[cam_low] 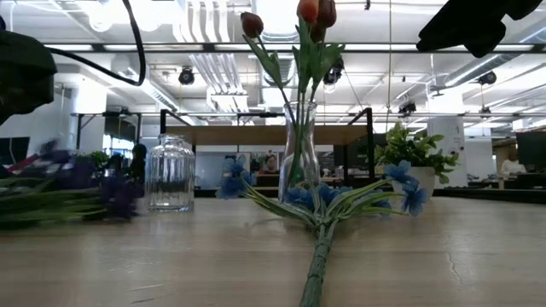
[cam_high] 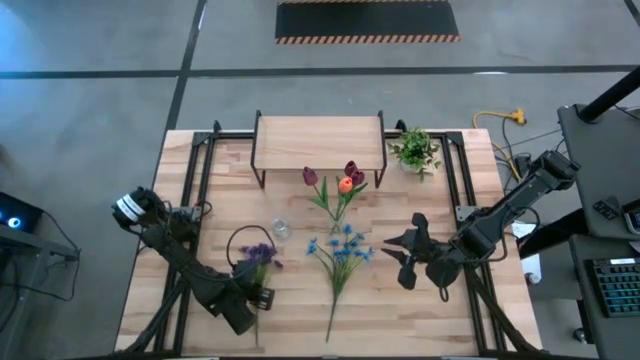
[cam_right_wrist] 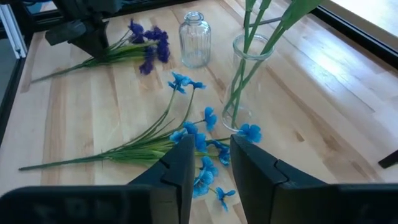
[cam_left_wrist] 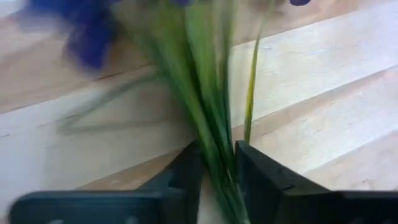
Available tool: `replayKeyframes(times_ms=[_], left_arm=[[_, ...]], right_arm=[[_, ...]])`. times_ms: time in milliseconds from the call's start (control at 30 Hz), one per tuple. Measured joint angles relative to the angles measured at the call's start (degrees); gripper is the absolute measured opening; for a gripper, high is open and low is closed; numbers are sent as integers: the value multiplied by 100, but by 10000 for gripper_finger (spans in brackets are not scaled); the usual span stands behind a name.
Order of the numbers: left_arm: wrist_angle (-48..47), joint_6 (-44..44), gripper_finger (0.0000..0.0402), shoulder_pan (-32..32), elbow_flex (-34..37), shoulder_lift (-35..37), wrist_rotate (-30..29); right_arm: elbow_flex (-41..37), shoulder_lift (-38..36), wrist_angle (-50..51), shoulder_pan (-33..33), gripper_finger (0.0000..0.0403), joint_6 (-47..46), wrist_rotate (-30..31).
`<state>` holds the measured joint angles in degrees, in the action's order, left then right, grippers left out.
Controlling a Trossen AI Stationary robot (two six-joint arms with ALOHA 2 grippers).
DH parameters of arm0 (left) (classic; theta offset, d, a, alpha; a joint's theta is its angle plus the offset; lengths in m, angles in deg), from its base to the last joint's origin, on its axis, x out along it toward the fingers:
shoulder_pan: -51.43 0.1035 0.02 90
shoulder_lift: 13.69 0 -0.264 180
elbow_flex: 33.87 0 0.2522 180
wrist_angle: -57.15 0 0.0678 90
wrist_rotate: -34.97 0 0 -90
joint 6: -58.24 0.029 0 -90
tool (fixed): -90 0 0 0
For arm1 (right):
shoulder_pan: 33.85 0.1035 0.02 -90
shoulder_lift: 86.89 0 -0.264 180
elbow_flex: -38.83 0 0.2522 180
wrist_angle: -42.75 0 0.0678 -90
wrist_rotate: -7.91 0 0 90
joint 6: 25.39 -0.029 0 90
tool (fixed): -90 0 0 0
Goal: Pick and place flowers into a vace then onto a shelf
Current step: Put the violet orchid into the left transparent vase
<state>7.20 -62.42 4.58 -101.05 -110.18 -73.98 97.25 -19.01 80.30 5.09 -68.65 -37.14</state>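
My left gripper (cam_high: 252, 292) is at the table's near left, shut on the purple flowers (cam_high: 258, 256), whose blooms point toward the far edge. The blue flowers (cam_high: 340, 250) lie flat on the table's middle, with their stem end toward the near edge. Dark red tulips and an orange bud (cam_high: 345, 182) stand with their stems in a clear glass vase (cam_low: 299, 153). My right gripper (cam_high: 402, 258) hovers right of the blue flowers, open by a narrow gap and touching nothing. The shelf (cam_high: 320, 140) stands at the far edge on black legs. My left gripper pinches the purple flowers' bundle of green stems (cam_left_wrist: 214, 140) between its two fingers (cam_left_wrist: 255, 168). It holds them about midway along, coming from above with the fingers across the stems. The stems run nearly level, close to the table; I cannot tell whether they are clear of it.
A small ribbed glass jar (cam_high: 281, 229) stands between the purple flowers and the vase. A potted green plant (cam_high: 415, 150) sits right of the shelf. Black rails (cam_high: 200, 170) run along the table's left and right sides. Bare wood lies near the near right corner.
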Motion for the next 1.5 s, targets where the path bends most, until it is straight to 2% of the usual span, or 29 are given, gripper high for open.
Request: replayKeyframes(times_ms=[133, 200, 533, 867, 1033, 1200, 1500], left_arm=[[-19, 0, 17, 0, -3, 5, -38], [-24, 0, 9, 0, -3, 41, -40], [-21, 660, 14, -2, -118, 581, -155], [-26, 2011, 13, -24, -320, 1470, -822], [21, 2878, 13, -54, -400, 1985, -1799], [265, 4268, 13, -133, -451, 2398, -3330], [406, 6666, 12, -142, -433, 2520, -5708]], right_arm=[[0, 0, 0, 0, 87, 0, 0], [0, 0, 0, 0, 84, 1, 1], [-2, 2, 136, 0, 77, 0, 2], [-7, 5, 144, -98, 74, -7, 1], [-7, 5, 151, -116, 74, -11, -1], [-9, 4, 171, -122, 74, -22, -4], [-9, 6, 168, -122, 70, -24, -20]])
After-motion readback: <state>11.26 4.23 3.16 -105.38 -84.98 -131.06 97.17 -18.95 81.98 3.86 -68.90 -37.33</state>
